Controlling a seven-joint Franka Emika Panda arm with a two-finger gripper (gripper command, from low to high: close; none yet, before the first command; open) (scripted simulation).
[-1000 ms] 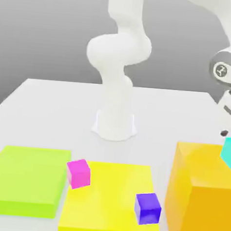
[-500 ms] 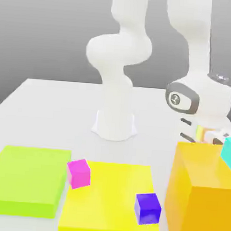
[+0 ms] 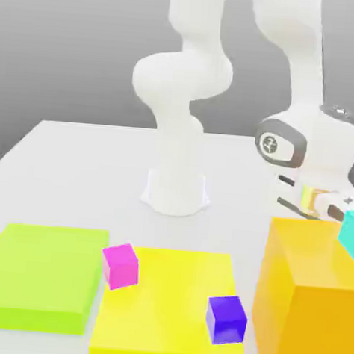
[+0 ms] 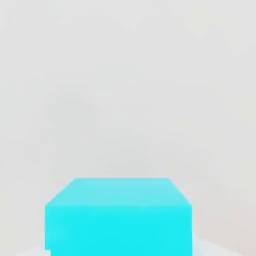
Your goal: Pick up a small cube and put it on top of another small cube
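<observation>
- cyan cube (image 3: 353, 233) sits on the orange block (image 3: 305, 295), at the exterior view's right edge — my gripper (image 3: 334, 211) down behind the block, at another cyan cube.
- fingers clenched; whether they grasp the cube i cannot tell.
- best lift straight, slowly — then head for the magenta cube (image 3: 120, 265) or purple cube (image 3: 226, 319).
</observation>
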